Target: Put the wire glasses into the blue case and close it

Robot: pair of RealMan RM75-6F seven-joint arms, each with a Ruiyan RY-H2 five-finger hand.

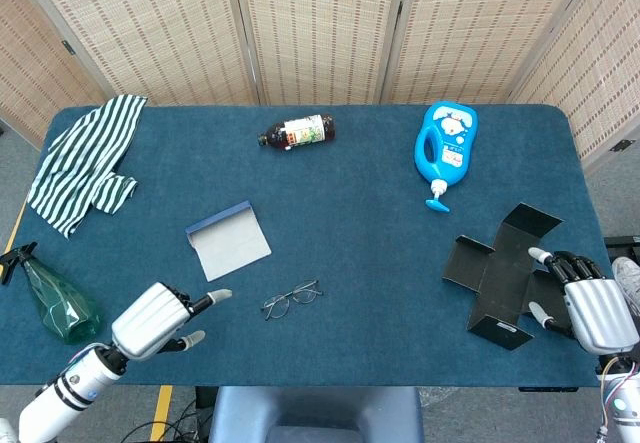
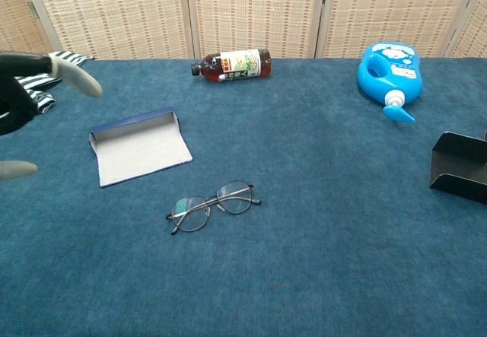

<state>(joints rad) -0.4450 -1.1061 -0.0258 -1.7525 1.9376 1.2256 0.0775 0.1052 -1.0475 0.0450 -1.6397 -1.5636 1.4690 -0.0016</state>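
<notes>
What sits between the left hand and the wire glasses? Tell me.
Nothing: in the head view only bare blue tabletop separates the left hand from the wire glasses.

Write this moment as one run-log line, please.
left hand: open, near wire glasses | right hand: open, by black tray | blue case: open, empty

The label on the brown bottle [image 2: 232, 63] carries print, but none of it can be read.
</notes>
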